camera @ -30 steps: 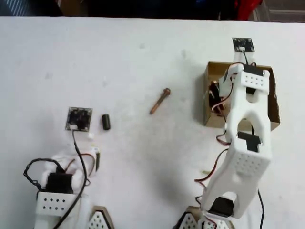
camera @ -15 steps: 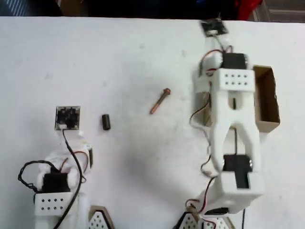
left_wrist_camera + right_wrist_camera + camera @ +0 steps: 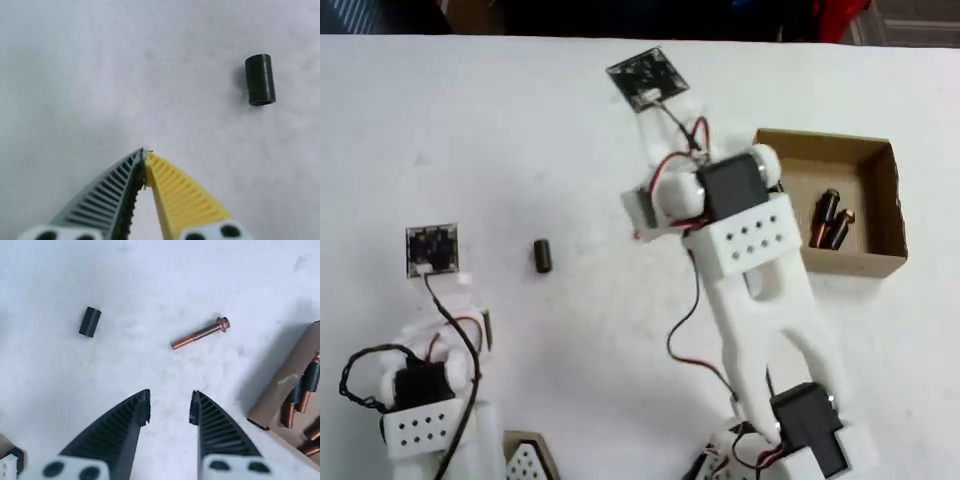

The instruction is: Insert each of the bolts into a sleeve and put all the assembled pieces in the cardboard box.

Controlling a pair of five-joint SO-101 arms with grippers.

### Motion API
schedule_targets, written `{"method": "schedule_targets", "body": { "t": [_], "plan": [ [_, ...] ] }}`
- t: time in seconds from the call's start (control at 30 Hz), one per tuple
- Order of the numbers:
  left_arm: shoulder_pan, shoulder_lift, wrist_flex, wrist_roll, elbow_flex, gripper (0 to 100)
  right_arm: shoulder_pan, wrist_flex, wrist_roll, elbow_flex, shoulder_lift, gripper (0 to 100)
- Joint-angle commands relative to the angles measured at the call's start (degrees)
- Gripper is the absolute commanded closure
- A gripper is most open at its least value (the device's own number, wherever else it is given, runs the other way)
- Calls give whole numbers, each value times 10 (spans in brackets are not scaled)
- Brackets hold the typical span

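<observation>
A copper bolt [image 3: 200,333] lies flat on the white table, a short way ahead of my right gripper [image 3: 169,409], which is open and holds nothing. A black sleeve [image 3: 542,255] lies on its side left of centre, and it also appears in the right wrist view as a sleeve [image 3: 90,321] to the left of the bolt. My left gripper [image 3: 144,152] is shut and empty, hovering apart from the sleeve [image 3: 260,80]. The cardboard box [image 3: 825,145] stands at the right with assembled pieces [image 3: 828,220] inside. In the high view the right arm [image 3: 740,235] covers the bolt.
The box's near corner [image 3: 290,375] sits beside my right gripper, with sleeved bolts [image 3: 300,400] inside. The left arm [image 3: 420,390] rests at the table's front left. The table's far edge runs along the back.
My right arm has swung left, from over the cardboard box to above the bolt, uncovering the box and its pieces. The left arm has drawn back a little to the left.
</observation>
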Motion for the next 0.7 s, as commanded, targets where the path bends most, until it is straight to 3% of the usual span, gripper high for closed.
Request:
{"method": "schedule_targets", "body": {
  "t": [0.0,0.17,0.37,0.67],
  "plan": [
    [-26,-7,-3,-10,-21,976,-44,0,-35,-11,-16,884],
    [-50,-7,43,-11,-51,976,-65,-57,-35,28,38,882],
    [-78,-7,37,-11,-54,976,-76,-121,-87,31,130,882],
    [-114,-7,29,-7,-53,976,-136,-205,-97,30,189,882]
  ]
}}
